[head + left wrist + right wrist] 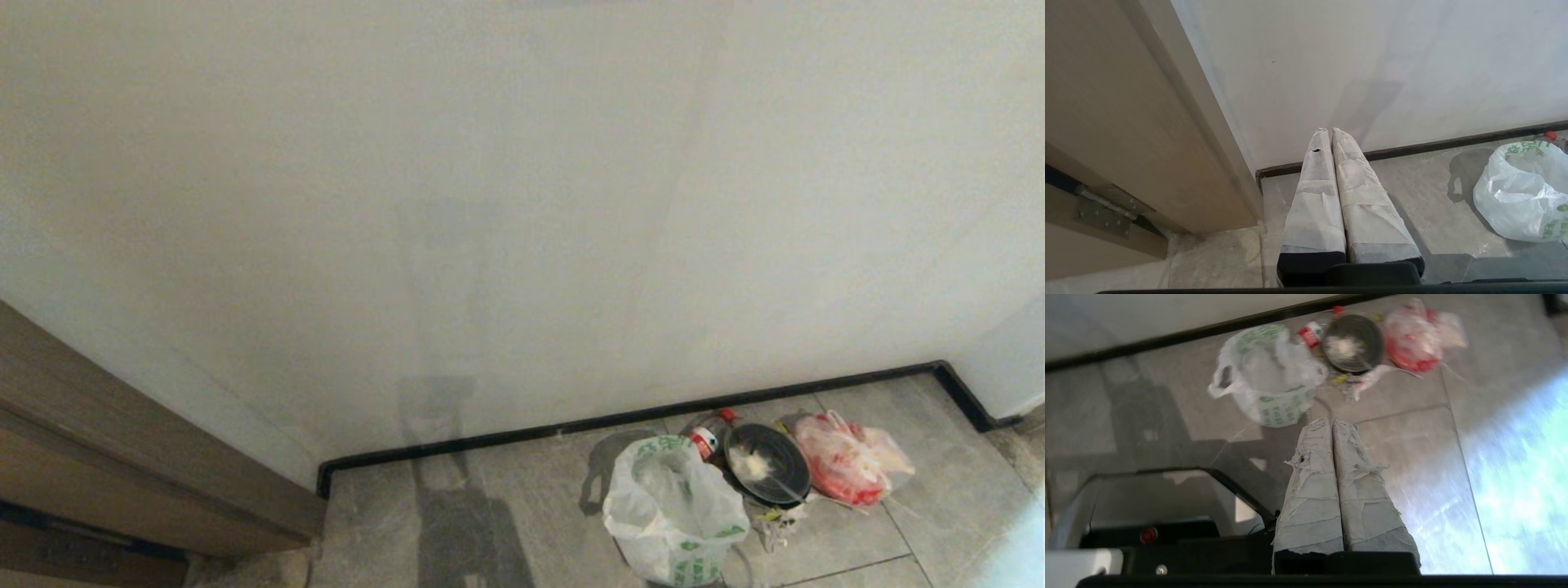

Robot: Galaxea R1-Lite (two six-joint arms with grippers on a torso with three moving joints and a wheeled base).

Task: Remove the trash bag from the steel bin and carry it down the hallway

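Observation:
The trash bag, white crinkled plastic with green print, sits on the grey tiled hallway floor near the black baseboard, its mouth open upward. The right wrist view shows it as the trash bag, a short way beyond my right gripper, which is shut with nothing between its taped fingers and hangs above the floor, apart from the bag. My left gripper is shut and empty too, pointing at the wall corner, with the trash bag off to one side. The steel bin is out of view. Neither arm shows in the head view.
Beside the bag lie a black bowl, a bottle with a red label and a clear bag with red contents. A wooden door stands at the left and a white wall ahead. My base shows below the right gripper.

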